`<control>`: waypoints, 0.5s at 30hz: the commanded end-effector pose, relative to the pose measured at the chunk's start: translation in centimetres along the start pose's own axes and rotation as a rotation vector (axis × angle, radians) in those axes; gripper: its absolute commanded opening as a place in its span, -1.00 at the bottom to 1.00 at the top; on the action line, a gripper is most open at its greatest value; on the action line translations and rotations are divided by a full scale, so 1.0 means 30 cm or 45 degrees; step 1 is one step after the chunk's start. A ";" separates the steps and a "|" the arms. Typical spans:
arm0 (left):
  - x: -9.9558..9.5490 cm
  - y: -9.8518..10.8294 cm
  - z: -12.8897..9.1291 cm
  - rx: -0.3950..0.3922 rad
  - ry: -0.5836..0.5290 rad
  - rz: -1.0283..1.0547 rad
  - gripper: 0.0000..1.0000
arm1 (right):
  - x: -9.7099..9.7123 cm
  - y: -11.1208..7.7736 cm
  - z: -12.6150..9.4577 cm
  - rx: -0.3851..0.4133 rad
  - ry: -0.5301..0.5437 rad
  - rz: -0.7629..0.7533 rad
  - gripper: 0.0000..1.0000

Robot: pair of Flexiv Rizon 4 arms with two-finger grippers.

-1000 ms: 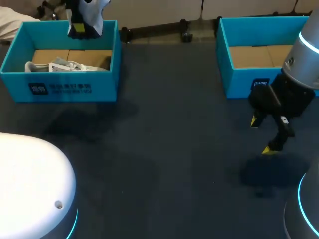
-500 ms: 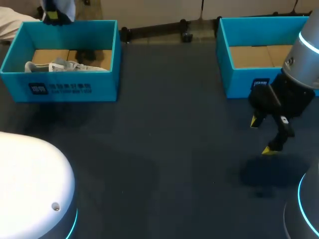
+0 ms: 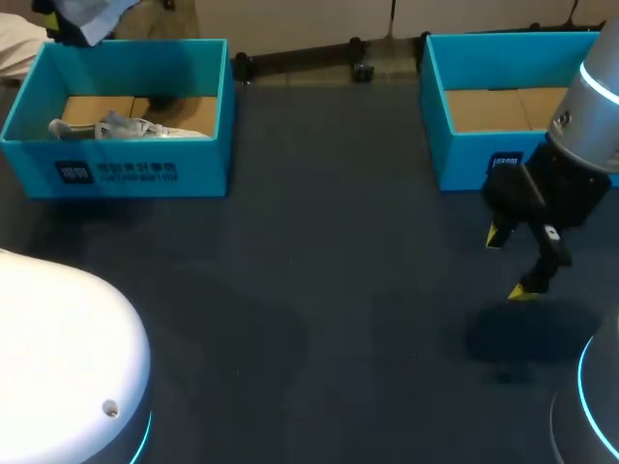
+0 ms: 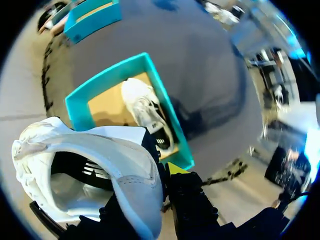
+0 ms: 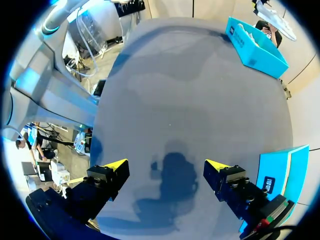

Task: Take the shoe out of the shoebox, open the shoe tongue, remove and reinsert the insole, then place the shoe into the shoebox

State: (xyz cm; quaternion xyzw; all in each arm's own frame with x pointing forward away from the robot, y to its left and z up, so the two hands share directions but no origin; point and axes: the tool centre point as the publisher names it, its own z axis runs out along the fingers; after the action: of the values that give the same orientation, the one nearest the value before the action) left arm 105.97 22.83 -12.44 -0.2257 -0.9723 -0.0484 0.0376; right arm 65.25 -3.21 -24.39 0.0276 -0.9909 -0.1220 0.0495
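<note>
Hanging above the far left corner of the table [image 3: 319,290], the left gripper [image 4: 159,175] is clenched on a white shoe [image 4: 100,155], which rests on nothing else. In the left wrist view one yellow fingertip [image 4: 175,167] presses against the outside of the shoe's wall by the collar. The other finger is hidden behind that wall. The shoe's mouth is turned toward the wrist, dark inside. In the head view the held shoe shows only as a pale shape just beyond the back wall of the left shoebox [image 3: 126,179]. That turquoise box sits at the table's far left corner, with a second white shoe [image 3: 126,126] lying on its cardboard floor along the front wall. The left wrist view looks straight down on this second shoe from well above. The right shoebox [image 3: 474,159] stands at the far right corner, showing only its bare cardboard floor. The right gripper [image 3: 509,263] hangs over the dark table near the right edge, just in front of the right shoebox. Its fingers are spread wide with nothing between them, and its shadow falls on the surface beneath.
</note>
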 end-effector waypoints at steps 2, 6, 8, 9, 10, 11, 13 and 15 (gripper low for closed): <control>0.013 0.046 0.008 -0.131 -0.007 0.453 -1.00 | -0.003 0.002 0.004 0.004 0.001 0.001 1.00; 0.000 0.085 0.033 -0.237 -0.022 0.510 -1.00 | -0.003 0.002 0.004 0.004 0.001 0.001 1.00; 0.000 0.085 0.033 -0.237 -0.022 0.510 -1.00 | -0.003 0.002 0.004 0.004 0.001 0.001 1.00; 0.000 0.085 0.033 -0.237 -0.022 0.510 -1.00 | -0.003 0.002 0.004 0.004 0.001 0.001 1.00; 0.000 0.085 0.033 -0.237 -0.022 0.510 -1.00 | -0.003 0.002 0.004 0.004 0.001 0.001 1.00; 0.000 0.085 0.033 -0.237 -0.022 0.510 -1.00 | -0.003 0.002 0.004 0.004 0.001 0.001 1.00; 0.000 0.085 0.033 -0.237 -0.022 0.510 -1.00 | -0.003 0.002 0.004 0.004 0.001 0.001 1.00; 0.000 0.085 0.033 -0.237 -0.022 0.510 -1.00 | -0.003 0.002 0.004 0.004 0.001 0.001 1.00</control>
State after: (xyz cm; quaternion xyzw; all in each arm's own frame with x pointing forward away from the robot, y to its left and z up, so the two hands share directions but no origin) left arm 107.81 25.13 -13.37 -0.4172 -0.9007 -0.1181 0.0270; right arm 65.25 -3.21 -24.39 0.0276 -0.9909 -0.1220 0.0495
